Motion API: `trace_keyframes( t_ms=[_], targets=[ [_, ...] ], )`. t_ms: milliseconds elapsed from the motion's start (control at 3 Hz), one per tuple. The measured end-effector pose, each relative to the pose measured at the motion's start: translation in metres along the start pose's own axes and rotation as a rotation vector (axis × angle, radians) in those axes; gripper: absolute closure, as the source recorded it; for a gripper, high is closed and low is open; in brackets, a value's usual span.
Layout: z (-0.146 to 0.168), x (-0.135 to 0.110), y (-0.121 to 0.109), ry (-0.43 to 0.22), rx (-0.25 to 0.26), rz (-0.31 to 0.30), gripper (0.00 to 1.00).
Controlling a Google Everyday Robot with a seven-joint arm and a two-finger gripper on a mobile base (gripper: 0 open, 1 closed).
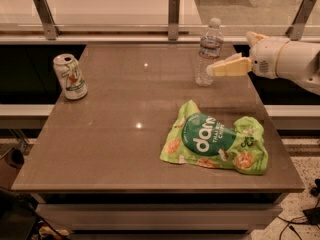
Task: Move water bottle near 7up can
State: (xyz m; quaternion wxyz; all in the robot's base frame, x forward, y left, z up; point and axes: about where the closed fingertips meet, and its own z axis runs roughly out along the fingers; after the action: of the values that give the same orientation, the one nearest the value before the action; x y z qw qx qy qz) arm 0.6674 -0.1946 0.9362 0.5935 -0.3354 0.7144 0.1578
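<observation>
One water bottle (209,54), pincer (226,67) just beside, one 7up can (70,77), one bag (215,144)

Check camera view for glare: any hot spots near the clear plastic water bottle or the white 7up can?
Camera view: warm light, two small glare spots on the brown tabletop, neither on the clear plastic water bottle nor the white-and-green 7up can; the cream gripper right of the bottle is evenly lit; the pale counter behind looks washed out.

The 7up can (70,76) stands at the bench's (125,149) left edge, the water bottle (209,51) near its back-right corner, jaws just right of it, snack bag (215,144) front-right.
</observation>
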Motion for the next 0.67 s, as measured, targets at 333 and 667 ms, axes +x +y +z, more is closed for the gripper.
trace_keyframes(
  t_ms=[333, 667],
  targets=[
    [0.016, -0.009, -0.007, -0.073, -0.012, 0.017, 0.0],
    [0.032, -0.025, -0.014, -0.132, -0.03, 0.016, 0.0]
  ],
)
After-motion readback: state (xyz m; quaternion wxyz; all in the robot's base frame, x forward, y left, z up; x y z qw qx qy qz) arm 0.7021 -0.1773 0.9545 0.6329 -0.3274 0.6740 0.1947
